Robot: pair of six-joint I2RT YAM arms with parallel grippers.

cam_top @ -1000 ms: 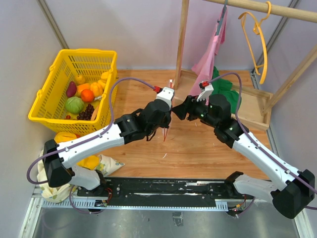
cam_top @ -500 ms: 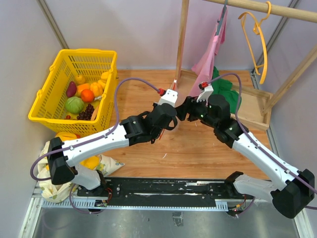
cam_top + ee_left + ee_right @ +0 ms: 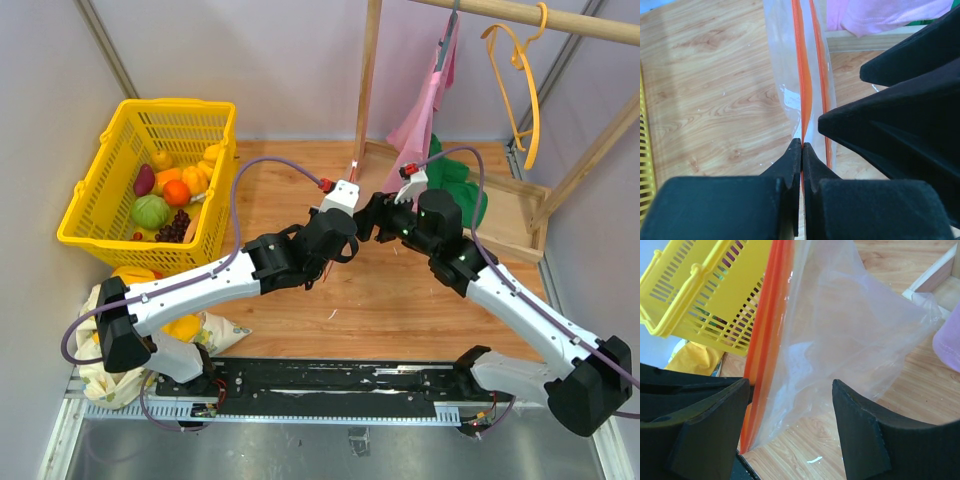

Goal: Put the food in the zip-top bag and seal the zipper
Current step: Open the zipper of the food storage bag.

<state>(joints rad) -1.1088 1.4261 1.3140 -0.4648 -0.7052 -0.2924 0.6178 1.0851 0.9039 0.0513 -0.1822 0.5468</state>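
The wooden table (image 3: 400,300) lay open across the centre and lower middle of the top view. It was hemmed by a wooden rack (image 3: 368,80) at the upper right and a yellow basket (image 3: 180,103) at the upper left edge. The basket held the food (image 3: 152,212): green, orange, yellow and purple pieces, all well apart from the bag. The zip-top bag (image 3: 840,340), clear and crumpled, sat at the centre between the two arms. Its zipper (image 3: 802,75) ran up the middle of the left wrist view. The left gripper (image 3: 802,147) had its jaws pressed together on that strip. The right gripper (image 3: 790,390) stood with jaws wide apart, the bag between them.
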